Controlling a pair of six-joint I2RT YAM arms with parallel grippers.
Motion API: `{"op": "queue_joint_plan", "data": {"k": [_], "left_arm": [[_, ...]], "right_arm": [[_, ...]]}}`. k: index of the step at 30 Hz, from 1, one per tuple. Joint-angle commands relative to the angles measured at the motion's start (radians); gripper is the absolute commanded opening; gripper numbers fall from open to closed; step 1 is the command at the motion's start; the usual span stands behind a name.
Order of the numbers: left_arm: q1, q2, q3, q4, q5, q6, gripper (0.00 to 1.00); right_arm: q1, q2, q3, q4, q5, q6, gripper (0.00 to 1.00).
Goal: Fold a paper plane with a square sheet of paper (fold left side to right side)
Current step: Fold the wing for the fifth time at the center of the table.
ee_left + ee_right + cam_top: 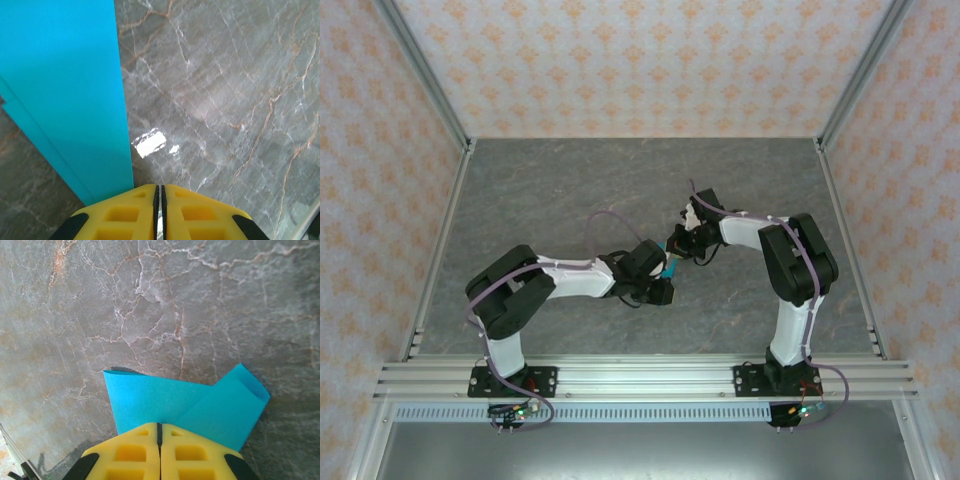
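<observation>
Right wrist view: right gripper (160,424) clenched, folded cyan paper sheet (165,400) meeting its tips, flap right. Left wrist view: left gripper (160,186) clenched, sheet ahead-left. Overhead: both grippers converge mid-desk (570,180). Grasp indeterminable.

Mostly hidden from above, too small to read in outline: thin cyan-blue folded paper (671,268). Cropped at top and left edges in left wrist view.

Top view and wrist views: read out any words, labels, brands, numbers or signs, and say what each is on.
None can be read. The blue paper is plain, the yellow fingers are unmarked, the wallpaper has just a pattern. Anything on the arm bases is too small to read.
</observation>
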Motion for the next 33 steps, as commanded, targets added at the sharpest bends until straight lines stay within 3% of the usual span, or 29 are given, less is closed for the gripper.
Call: {"op": "queue_joint_plan", "data": {"k": [1, 12, 23, 33], "left_arm": [[-0.023, -0.031, -0.040, -0.100, 0.047, 0.015, 0.13], [-0.023, -0.071, -0.114, -0.072, 0.028, -0.026, 0.13], [0.007, -0.211, -0.115, -0.068, 0.012, -0.039, 0.14], [0.035, -0.114, -0.016, -0.017, 0.096, -0.020, 0.18]], "right_arm": [[0.006, 0.072, -0.008, -0.039, 0.140, -0.006, 0.06], [0.007, 0.073, -0.005, -0.046, 0.141, -0.008, 0.06], [0.007, 0.069, -0.002, -0.048, 0.137, -0.011, 0.06], [0.008, 0.068, -0.005, -0.050, 0.138, -0.012, 0.07]]}}
